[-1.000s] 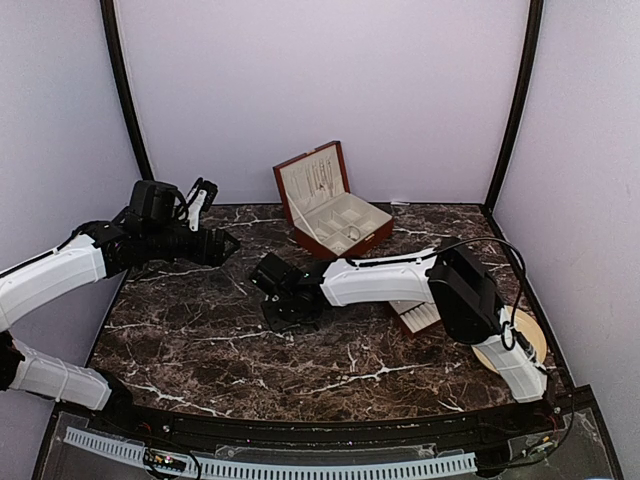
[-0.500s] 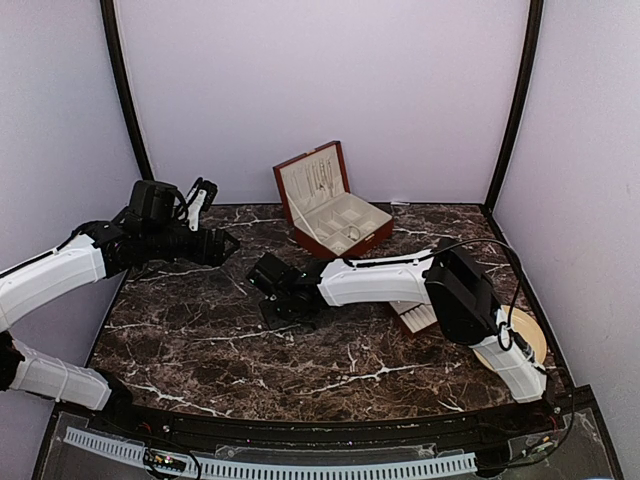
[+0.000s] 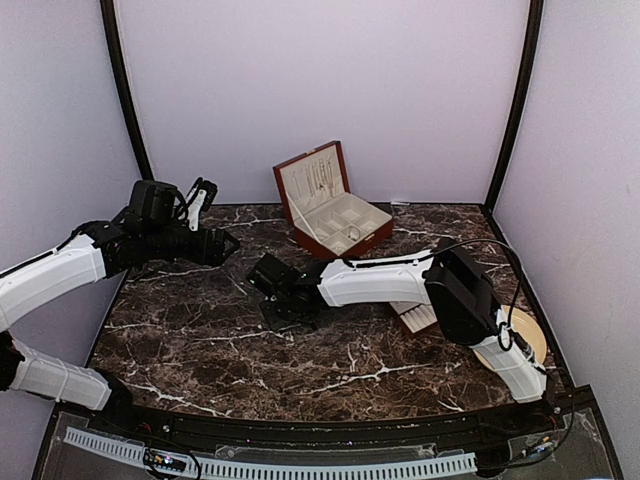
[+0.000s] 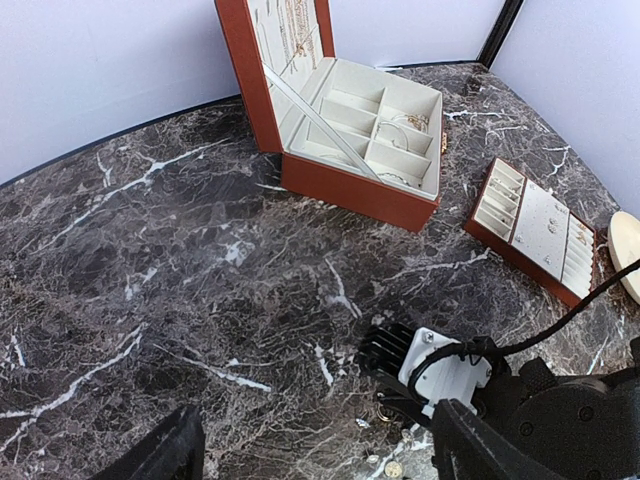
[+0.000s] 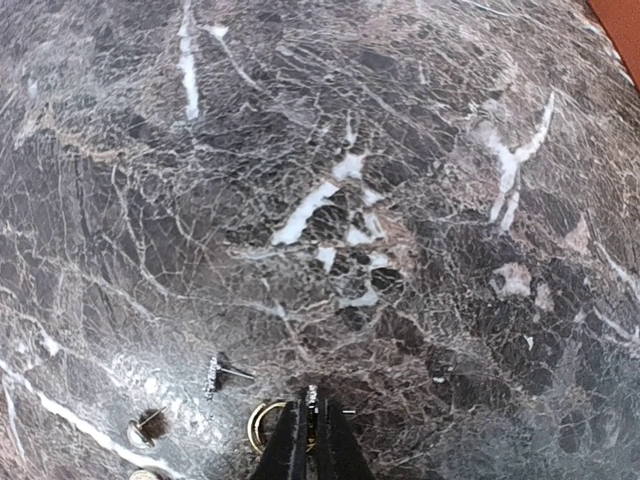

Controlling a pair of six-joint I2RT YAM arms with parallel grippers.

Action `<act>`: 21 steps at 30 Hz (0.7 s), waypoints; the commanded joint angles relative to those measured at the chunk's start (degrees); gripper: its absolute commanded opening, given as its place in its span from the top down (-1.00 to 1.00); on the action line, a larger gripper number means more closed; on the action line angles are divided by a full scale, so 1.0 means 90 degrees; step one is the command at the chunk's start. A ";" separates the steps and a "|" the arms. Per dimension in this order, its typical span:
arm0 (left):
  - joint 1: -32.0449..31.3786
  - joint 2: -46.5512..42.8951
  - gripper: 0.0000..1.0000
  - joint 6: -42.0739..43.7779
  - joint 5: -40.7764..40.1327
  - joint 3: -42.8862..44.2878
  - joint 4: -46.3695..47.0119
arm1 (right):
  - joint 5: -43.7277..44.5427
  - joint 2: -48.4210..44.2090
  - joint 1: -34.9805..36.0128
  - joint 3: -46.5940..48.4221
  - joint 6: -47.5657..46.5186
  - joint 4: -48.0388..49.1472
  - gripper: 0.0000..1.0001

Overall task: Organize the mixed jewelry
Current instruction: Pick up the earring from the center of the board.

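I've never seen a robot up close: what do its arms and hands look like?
The left arm and right arm are white shells linked by chunky black joints. The left hand and right hand are mostly black, each with two slim fingers. A thin black cable loops along the right arm.

Worktop: dark brown marble with white veining. Red-brown wooden box at rear centre, lid upright, cream-lined compartments exposed. Separate red-brown tray, cream-lined, lies flat on the worktop right of the box, apart from it. Round beige plate near right edge, beyond the tray.
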 commanded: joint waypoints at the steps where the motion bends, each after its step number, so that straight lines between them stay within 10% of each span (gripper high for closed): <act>1: -0.0028 -0.0175 -0.61 -0.0052 0.0048 -0.0008 -0.0127 | -0.0022 0.0092 0.0074 -0.0143 -0.0120 -0.0238 0.93; 21: -0.0272 -0.0253 -0.58 -0.1362 0.0434 -0.0846 0.1086 | 0.0024 -0.2450 -0.0407 -0.3142 0.0207 0.2096 1.00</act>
